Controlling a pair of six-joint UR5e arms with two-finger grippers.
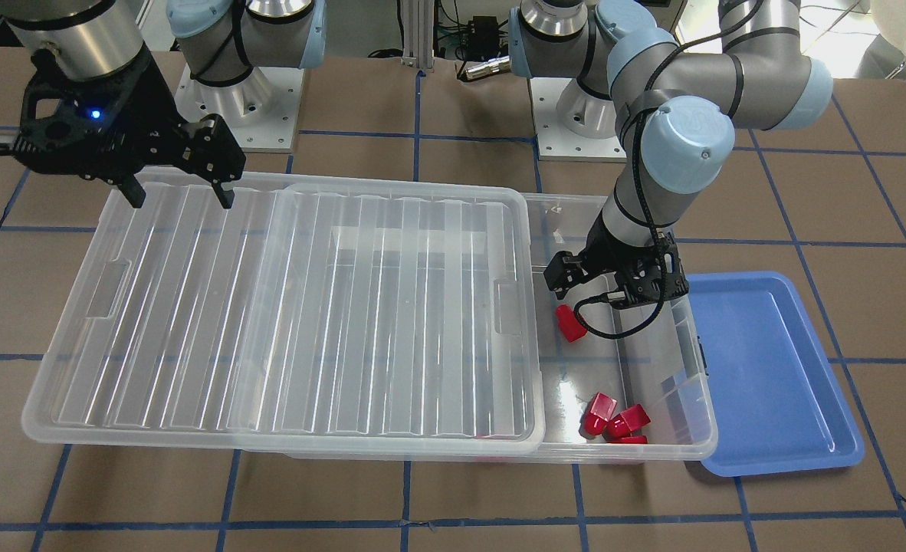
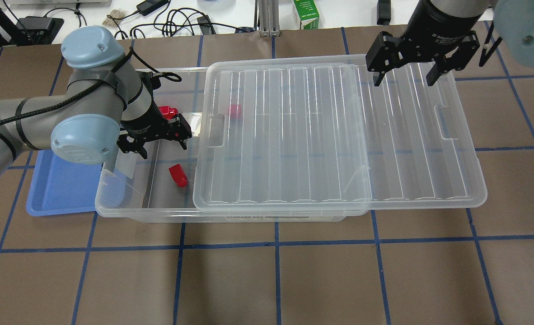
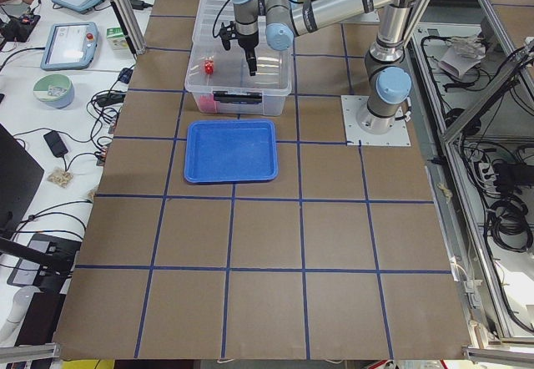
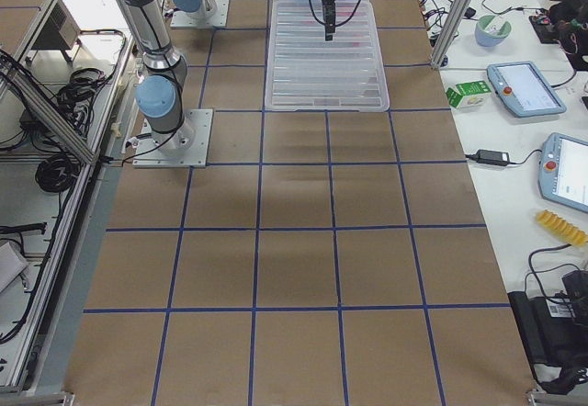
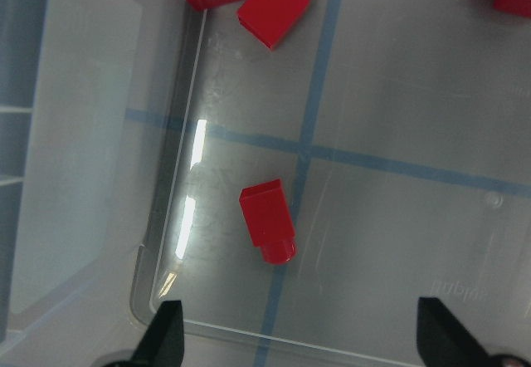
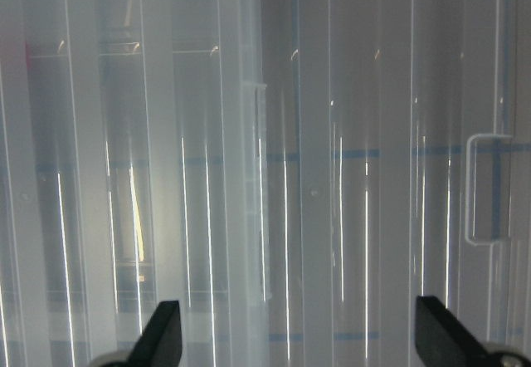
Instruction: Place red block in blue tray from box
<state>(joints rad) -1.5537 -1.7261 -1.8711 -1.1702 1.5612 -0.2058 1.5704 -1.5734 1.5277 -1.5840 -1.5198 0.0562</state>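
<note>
The clear box (image 2: pixel 158 215) has its ribbed lid (image 2: pixel 330 135) slid aside, so its left end is uncovered. One red block (image 2: pixel 178 175) lies alone on the box floor, also seen in the front view (image 1: pixel 570 322) and the left wrist view (image 5: pixel 267 222). Several more red blocks (image 1: pixel 614 420) cluster at the far wall. My left gripper (image 2: pixel 161 146) is open and empty, inside the box above the lone block (image 5: pixel 267 222). My right gripper (image 2: pixel 402 79) hangs open and empty over the lid's far edge. The blue tray (image 2: pixel 59 189) lies empty beside the box's left end.
One more red block (image 2: pixel 235 110) shows dimly under the lid. The lid overhangs the box's right end. Cables and a green carton (image 2: pixel 306 13) lie beyond the table's far edge. Brown table surface with blue tape lines surrounds the box.
</note>
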